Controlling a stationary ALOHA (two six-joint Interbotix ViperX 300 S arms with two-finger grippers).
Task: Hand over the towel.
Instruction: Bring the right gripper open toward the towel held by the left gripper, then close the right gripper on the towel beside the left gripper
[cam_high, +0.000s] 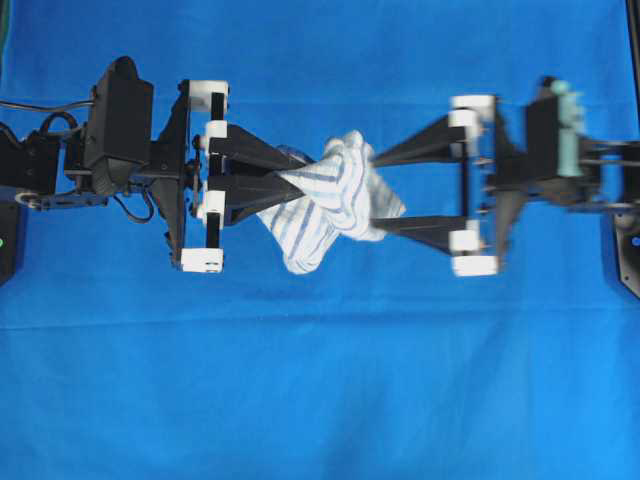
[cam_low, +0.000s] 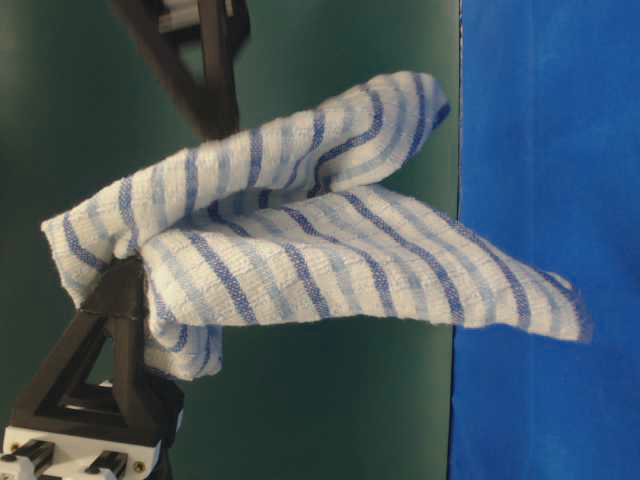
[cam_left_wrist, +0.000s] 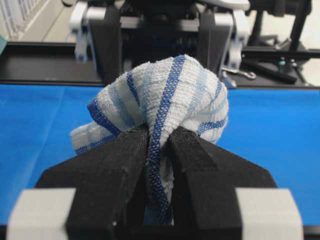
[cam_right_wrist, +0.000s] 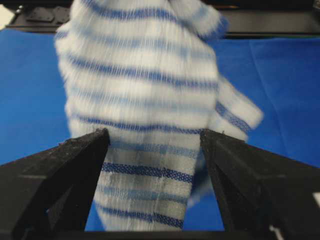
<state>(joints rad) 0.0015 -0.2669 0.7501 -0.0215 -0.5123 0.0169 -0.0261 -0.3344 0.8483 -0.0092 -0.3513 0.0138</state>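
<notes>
The towel (cam_high: 335, 195), white with blue stripes, hangs bunched above the blue covering between the two grippers. My left gripper (cam_high: 305, 172) reaches in from the left and is shut on the towel's left end. In the left wrist view the towel (cam_left_wrist: 165, 95) bulges out over the pinched jaws of that gripper (cam_left_wrist: 159, 132). My right gripper (cam_high: 375, 190) faces it from the right, open, one finger on each side of the towel's right end. In the right wrist view the towel (cam_right_wrist: 145, 75) hangs between the spread jaws of the right gripper (cam_right_wrist: 155, 135). The table-level view shows the towel (cam_low: 300, 250) draped between black fingers.
The blue table covering (cam_high: 320, 400) spreads under both arms. Black arm bases stand at the left edge (cam_high: 10, 240) and the right edge (cam_high: 625, 250). A dark green backdrop (cam_low: 350, 420) fills the table-level view behind the towel.
</notes>
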